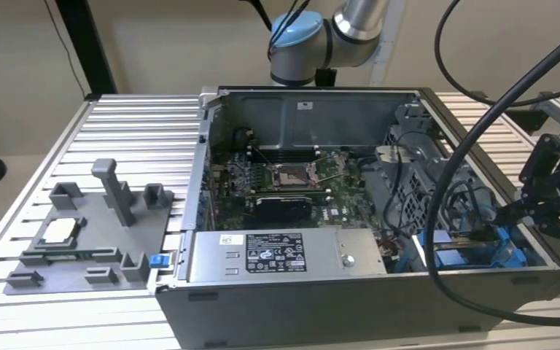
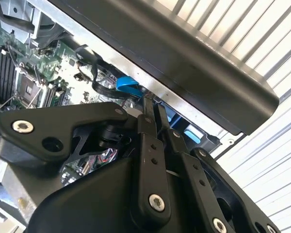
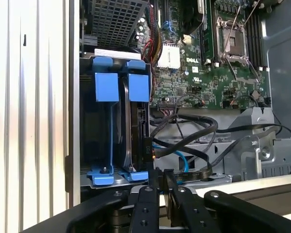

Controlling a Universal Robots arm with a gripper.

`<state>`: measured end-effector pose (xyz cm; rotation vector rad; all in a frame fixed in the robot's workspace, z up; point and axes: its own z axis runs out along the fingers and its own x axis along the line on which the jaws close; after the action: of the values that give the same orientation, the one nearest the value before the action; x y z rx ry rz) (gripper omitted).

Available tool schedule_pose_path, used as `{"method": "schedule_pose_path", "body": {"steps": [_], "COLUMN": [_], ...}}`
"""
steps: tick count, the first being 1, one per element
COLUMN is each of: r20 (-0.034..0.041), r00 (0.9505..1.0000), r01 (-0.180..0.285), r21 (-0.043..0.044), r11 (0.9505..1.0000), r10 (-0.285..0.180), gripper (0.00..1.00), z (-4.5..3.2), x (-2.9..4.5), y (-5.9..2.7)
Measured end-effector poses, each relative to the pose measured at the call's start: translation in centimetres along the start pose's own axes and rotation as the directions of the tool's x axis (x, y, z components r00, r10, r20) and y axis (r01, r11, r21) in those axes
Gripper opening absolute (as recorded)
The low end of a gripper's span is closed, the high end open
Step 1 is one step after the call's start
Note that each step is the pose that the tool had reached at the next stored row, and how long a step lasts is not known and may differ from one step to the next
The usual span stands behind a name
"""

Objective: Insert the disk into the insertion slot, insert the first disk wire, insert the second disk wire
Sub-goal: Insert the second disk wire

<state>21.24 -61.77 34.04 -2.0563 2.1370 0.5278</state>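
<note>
In the first wrist view the bench (image 3: 29,121) fills your frame's left. Next, the insertion slot (image 3: 105,88) holds the disk (image 3: 137,121) (blue-framed, seated). At lower centre, your end effector (image 3: 160,174) is clenched just below the disk.

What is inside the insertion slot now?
In the first wrist view the insertion slot holds the disk, edge-on in its blue carrier, beside a second blue carrier. The disk's label face is hidden, and the dark space behind the second carrier cannot be judged.
</note>
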Motion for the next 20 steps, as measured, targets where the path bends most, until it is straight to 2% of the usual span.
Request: {"method": "schedule_pose_path", "body": {"steps": [2,3,10,15,20], "r20": [0.0000,0.0000,-0.0001,0.0001,0.0003], "r00": [1.0000,1.0000,1.0000,1.0000,1.0000], "r01": [0.000,0.000,0.000,0.000,0.000], "r21": [0.0000,0.0000,0.0000,0.0000,0.0002], "r11": [1.0000,1.0000,1.0000,1.0000,1.0000], "r10": [0.000,0.000,0.000,0.000,0.000], "gripper": [1.00,0.00,0.00,0.00,0.00], "z": [0.00,0.00,-0.10,-1.01,-1.68], "x": [0.00,0.00,-0.04,-0.35,-0.59], "y": [0.00,0.00,0.03,0.25,1.19]}}
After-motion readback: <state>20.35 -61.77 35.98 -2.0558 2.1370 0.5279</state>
